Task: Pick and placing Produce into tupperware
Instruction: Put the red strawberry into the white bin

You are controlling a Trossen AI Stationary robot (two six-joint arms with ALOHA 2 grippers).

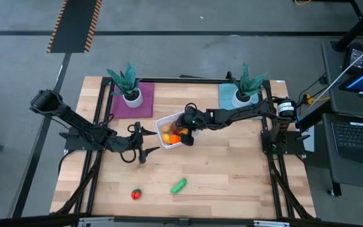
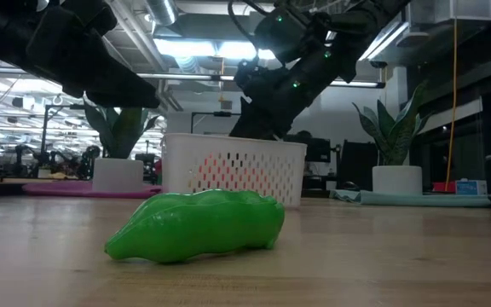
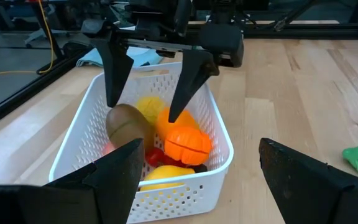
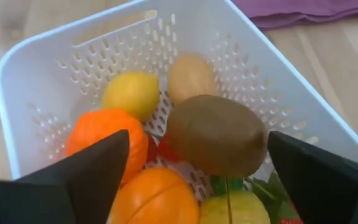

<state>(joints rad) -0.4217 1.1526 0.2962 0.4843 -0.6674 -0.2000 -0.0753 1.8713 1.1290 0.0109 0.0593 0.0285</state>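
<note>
Nearest the front edge of the counter lie the two pieces not yet collected: the elongated green piece and, a little to its left, a small red piece, both well apart from the tupperware.

Farther in, the left gripper waits high over the counter just beside the tupperware, its fingers spread wide and holding nothing.

Beyond it, the right gripper hangs over the tupperware with its fingers parted, their tips reaching down among the fruit. A brown kiwi-like piece sits between those fingers on top of the pile; whether they touch it I cannot tell. Around it lie a yellow lemon, a tan piece and orange pieces, with something red underneath.

The risk, as I judge it, is the crowding: the brown piece perches on rounded neighbours, so a fingertip brushing it as the arm lifts could roll it against the wall or drag it out. A finger snagging the perforated wall could also tip or slide the light container.

At the back stand two spiky potted plants, one on a purple mat, one on a teal mat. Neither blocks the way to the loose pieces; the left arm lies closer to that route.
</note>
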